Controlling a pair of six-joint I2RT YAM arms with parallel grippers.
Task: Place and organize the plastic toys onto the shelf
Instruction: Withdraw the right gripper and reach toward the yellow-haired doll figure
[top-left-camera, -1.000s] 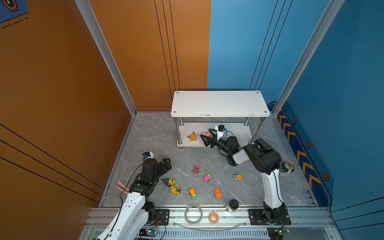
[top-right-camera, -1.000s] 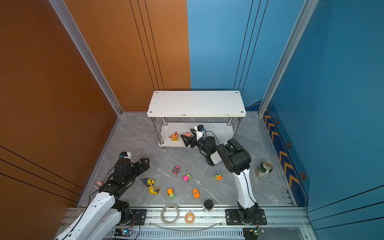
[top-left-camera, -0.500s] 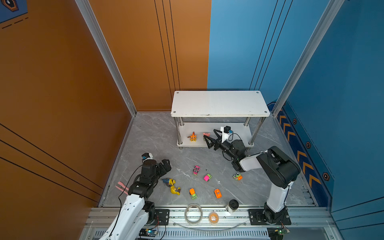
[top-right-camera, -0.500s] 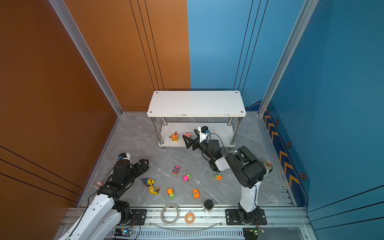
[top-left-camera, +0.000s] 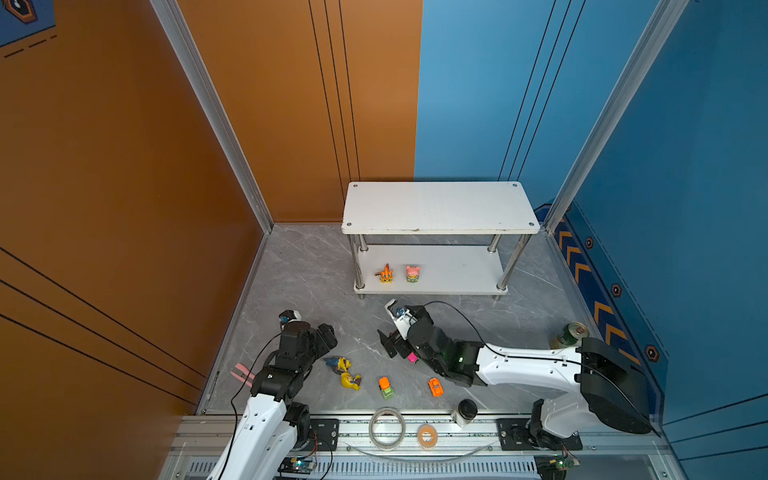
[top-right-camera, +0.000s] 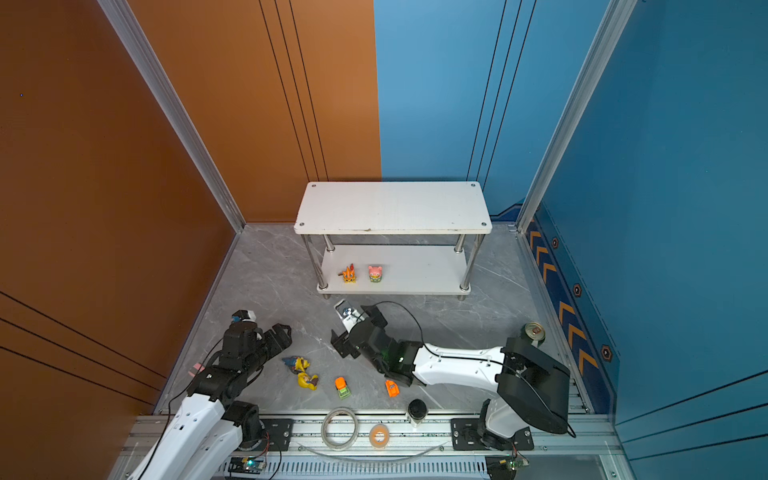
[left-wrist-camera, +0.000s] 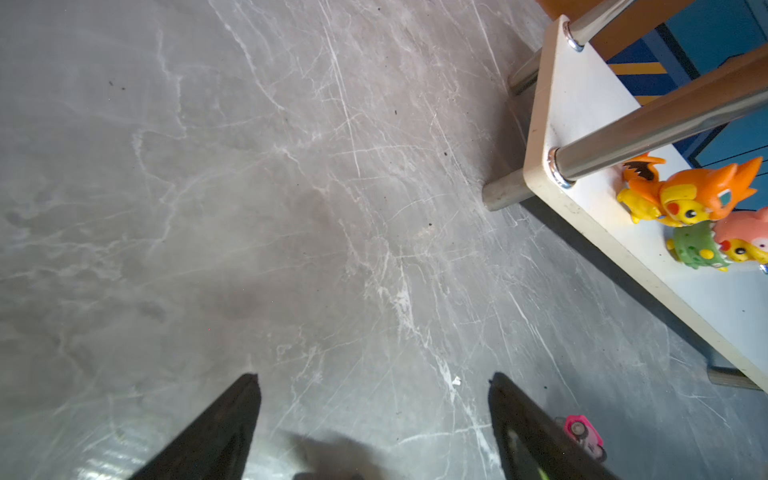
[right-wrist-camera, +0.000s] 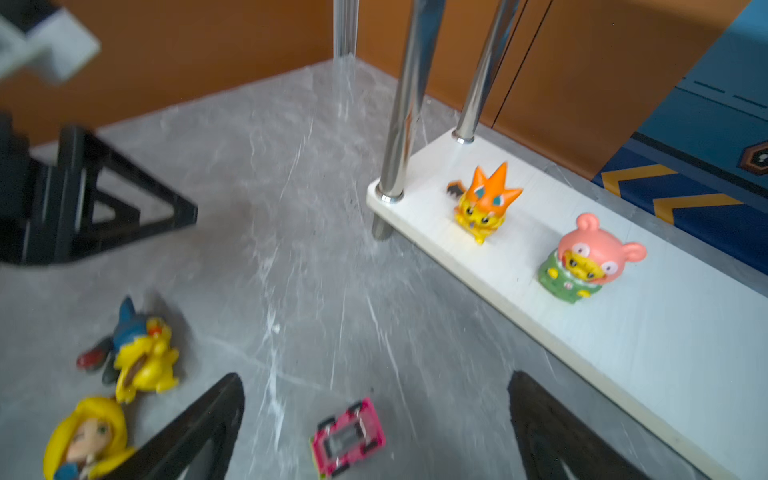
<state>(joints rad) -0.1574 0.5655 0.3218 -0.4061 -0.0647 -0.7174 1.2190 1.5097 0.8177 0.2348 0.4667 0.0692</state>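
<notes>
Pulling back from the shelf, where it reached a second ago, the right gripper now hangs well above the grey bench in both top views. Its jaws are wide and empty, with a pink car just beside it. The left gripper has barely shifted at 8 o'clock and is also spread wide. The shelf stands at 12 o'clock, two white boards on chrome posts. At the 9 o'clock end of its lower board an orange figurine and a pink figurine stand upright, side by side. Toward 6 o'clock a blue-grey figurine and a yellow figurine lie toppled, near an orange-and-green car and an orange car. The left wrist view shows its gripper parted over bare bench. The right wrist view, blurred, shows its gripper open around the pink car, not touching it.
</notes>
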